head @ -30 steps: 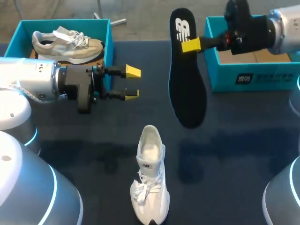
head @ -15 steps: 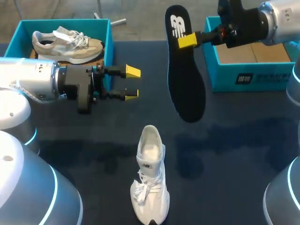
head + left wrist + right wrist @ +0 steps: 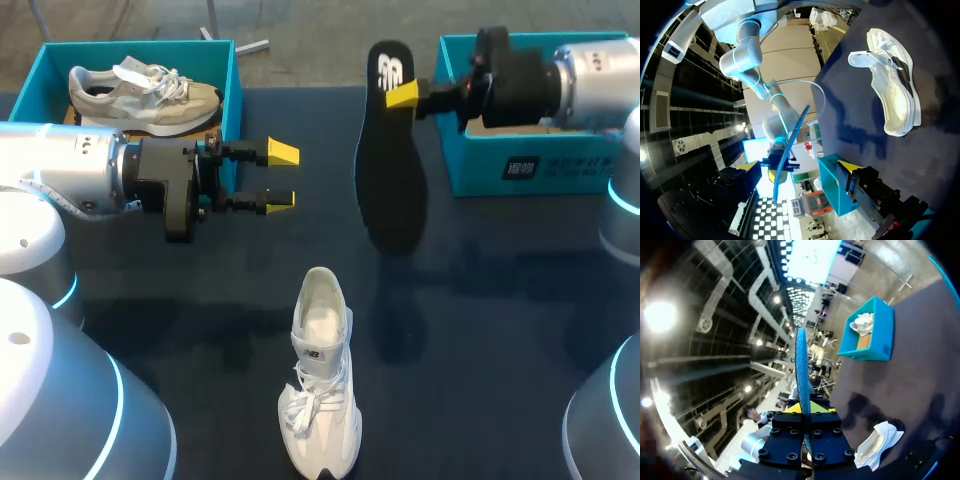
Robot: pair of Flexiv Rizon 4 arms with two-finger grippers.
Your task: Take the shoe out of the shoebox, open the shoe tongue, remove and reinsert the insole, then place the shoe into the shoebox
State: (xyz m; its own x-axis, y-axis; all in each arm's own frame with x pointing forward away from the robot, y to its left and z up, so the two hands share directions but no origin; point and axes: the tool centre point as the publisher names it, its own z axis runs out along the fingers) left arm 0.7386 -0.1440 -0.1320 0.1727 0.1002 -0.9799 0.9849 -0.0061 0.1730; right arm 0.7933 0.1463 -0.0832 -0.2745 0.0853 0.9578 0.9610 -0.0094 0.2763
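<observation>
The white shoe [image 3: 320,375] lies on the dark table near the front edge, heel toward the far side, tongue and laces toward me. It also shows in the left wrist view as the white shoe [image 3: 890,92]. My right gripper [image 3: 403,95] is shut on the heel end of the black insole [image 3: 388,170], which hangs in the air above the table's far middle. Between its own yellow tips, the right gripper [image 3: 805,407] has the insole [image 3: 801,370] edge-on. My left gripper [image 3: 282,177] hovers open and empty, left of the insole. The teal shoebox [image 3: 540,165] stands at the far right.
A second teal box [image 3: 232,90] at the far left holds a beige sneaker [image 3: 145,95]. The same box [image 3: 882,327] shows beyond the insole in the right wrist view. My right arm's wrist hangs over the right shoebox.
The right wrist has turned and shifted over the shoebox, and the hanging insole's lower end has swung back toward the far side. The left arm and the white shoe have stayed still.
</observation>
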